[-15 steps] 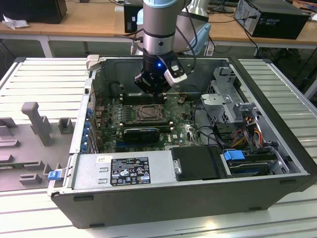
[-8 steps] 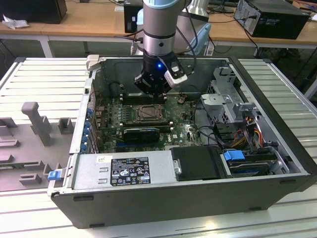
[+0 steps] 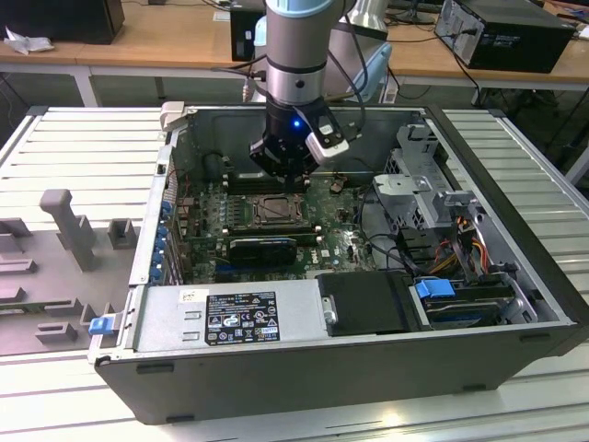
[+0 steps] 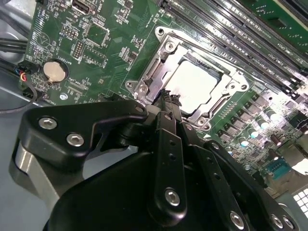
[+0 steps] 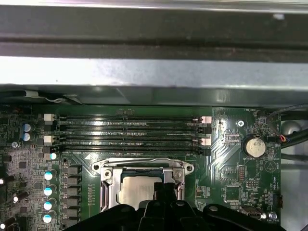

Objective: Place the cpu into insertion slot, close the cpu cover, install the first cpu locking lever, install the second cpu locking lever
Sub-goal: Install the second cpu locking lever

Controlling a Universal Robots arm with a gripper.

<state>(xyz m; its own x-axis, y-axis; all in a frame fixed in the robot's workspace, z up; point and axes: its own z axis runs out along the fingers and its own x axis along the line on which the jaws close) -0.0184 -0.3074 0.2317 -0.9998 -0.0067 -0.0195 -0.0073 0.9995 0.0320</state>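
Note:
The cpu (image 4: 195, 85) lies flat in the insertion slot (image 4: 144, 89), its pale top showing through the cut-out of the silvery cpu cover (image 4: 226, 79), which lies down over it. In the first wrist view the cpu (image 5: 134, 190) sits inside the cover frame (image 5: 142, 165). My gripper (image 4: 168, 97) is shut with nothing between its fingers, its tip right at the socket's edge beside the cpu. In the exterior view the gripper (image 3: 285, 180) hangs just behind the insertion slot (image 3: 273, 211), inside the open computer case.
Long black memory slots (image 5: 130, 134) run beside the socket. A round coin battery (image 5: 253, 147) sits on the green board. The case wall (image 5: 154, 72) rises close behind. Drive cages and cables (image 3: 442, 230) fill the exterior view's right; a power supply (image 3: 230, 318) lies in front.

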